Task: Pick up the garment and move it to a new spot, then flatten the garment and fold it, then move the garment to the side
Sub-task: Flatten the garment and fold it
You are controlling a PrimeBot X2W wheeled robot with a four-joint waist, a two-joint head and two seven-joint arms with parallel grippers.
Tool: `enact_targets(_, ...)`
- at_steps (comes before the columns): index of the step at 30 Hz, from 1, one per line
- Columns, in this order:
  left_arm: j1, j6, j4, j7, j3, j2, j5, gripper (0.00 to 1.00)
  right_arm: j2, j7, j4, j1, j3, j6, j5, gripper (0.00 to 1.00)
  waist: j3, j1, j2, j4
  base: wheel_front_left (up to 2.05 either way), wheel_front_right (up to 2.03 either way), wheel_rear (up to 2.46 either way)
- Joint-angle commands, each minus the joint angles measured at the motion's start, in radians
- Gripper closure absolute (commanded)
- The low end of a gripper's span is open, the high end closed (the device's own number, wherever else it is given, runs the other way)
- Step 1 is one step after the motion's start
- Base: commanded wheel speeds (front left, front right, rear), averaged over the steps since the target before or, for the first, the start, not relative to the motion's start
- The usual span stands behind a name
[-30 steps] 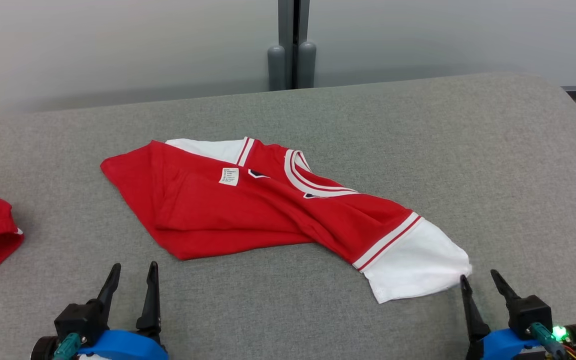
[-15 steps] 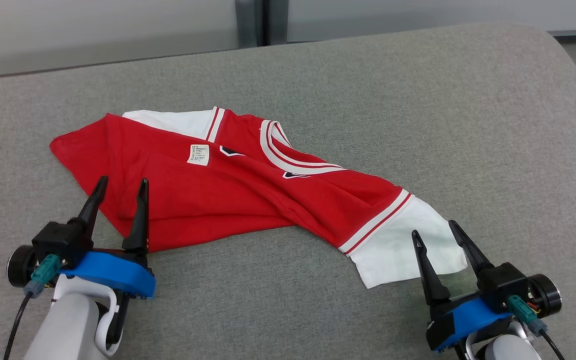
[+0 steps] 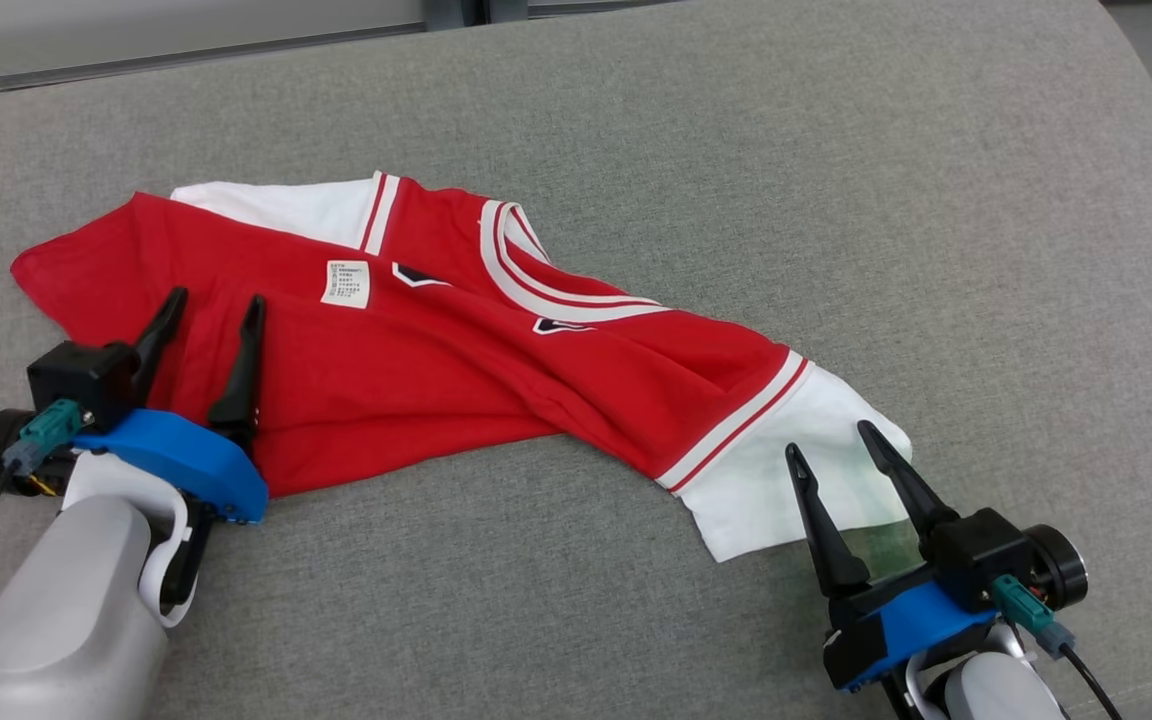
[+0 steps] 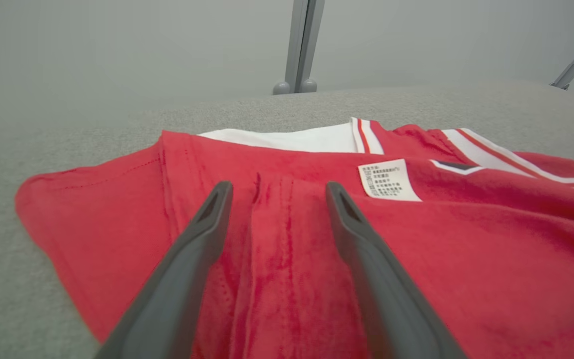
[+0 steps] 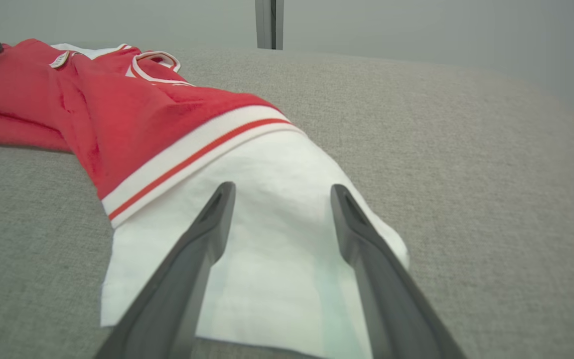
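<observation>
**Garment.** You have the garment [image 3: 456, 370], a red jersey with white sleeves and a striped collar [image 3: 536, 285], lying crumpled on the grey fabric surface [image 3: 836, 150], left of centre in the head view. It is not flat: the red body is folded over itself, and a white label [image 3: 346, 284] faces up near the far edge. The near white sleeve [image 3: 796, 490] trails toward your right side. The far white sleeve [image 3: 286, 205] peeks out from behind the body.

**Left gripper** [image 3: 217, 297]. Its jaws are spread with nothing clamped between them. The fingers lie over the left end of the red body (the wrist view shows a raised crease running up between them). You cannot tell whether the tips touch the cloth.

**Right gripper** [image 3: 828, 439]. Its jaws are likewise spread and grip nothing. The fingers reach over the near white sleeve by its open hem, with the red-and-white trim [image 3: 736, 430] just beyond the tips. Contact with the cloth cannot be confirmed.

**Surroundings.** In the left wrist view a grey post [image 4: 299, 45] stands against the pale wall [image 4: 117, 45] behind the surface.
</observation>
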Motion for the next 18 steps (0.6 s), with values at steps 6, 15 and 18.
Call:
enact_targets(6, -0.086, -0.001, 0.061, 0.035, -0.126, 0.037, -0.085, 0.0, -0.004, -0.001, 0.008, 0.012, 0.004, 0.0, 0.016, 0.0, -0.005, -0.0002, -0.0002, -0.002, 0.0, 0.0, 0.0)
enact_targets(15, -0.177, -0.001, 0.093, 0.181, -0.248, 0.062, -0.199, 0.0, -0.004, 0.0, 0.023, 0.005, 0.017, 0.0, 0.032, 0.0, -0.011, -0.0002, -0.0002, 0.002, 0.0, 0.0, 0.0)
enact_targets(18, -0.202, -0.001, 0.093, 0.226, -0.282, 0.075, -0.23, 0.0, -0.004, -0.001, 0.028, 0.002, 0.023, 0.0, 0.036, 0.0, -0.011, -0.0002, -0.0002, 0.001, 0.0, 0.0, 0.0)
